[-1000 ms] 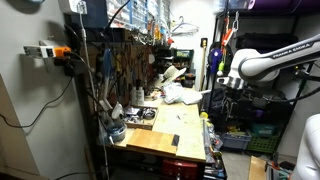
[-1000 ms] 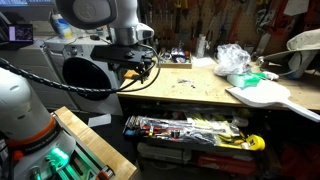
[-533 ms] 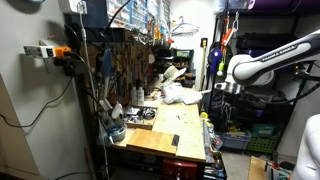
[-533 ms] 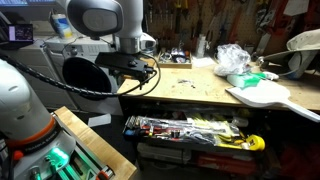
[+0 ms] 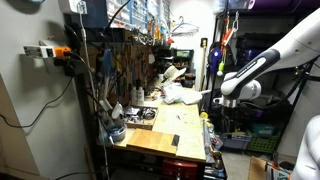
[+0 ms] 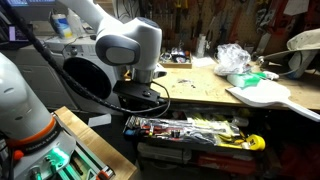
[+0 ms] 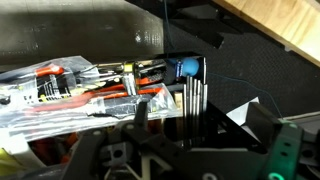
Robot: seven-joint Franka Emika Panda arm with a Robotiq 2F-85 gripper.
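Note:
My gripper (image 7: 190, 125) shows in the wrist view with its two dark fingers apart and nothing between them. It hangs over an open drawer (image 6: 190, 130) under the wooden workbench (image 6: 200, 85). The drawer holds several tools with orange handles in clear plastic (image 7: 70, 85), metal rods and a blue-tipped tool (image 7: 188, 68). In both exterior views the arm (image 6: 130, 50) (image 5: 245, 85) bends down beside the bench edge, with the gripper (image 5: 218, 103) low at the bench front. The gripper touches nothing.
A crumpled white plastic bag (image 6: 233, 60) and a white paddle-shaped board (image 6: 262, 95) lie on the bench top. A pegboard wall of hanging tools (image 5: 125, 60) stands behind the bench. A flat wooden board (image 6: 85, 150) sits under the robot's base. The bench's wooden edge (image 7: 280, 25) is close by.
The arm has swung down, and the wrist now sits lower, in front of the open drawer. Nothing was picked up.

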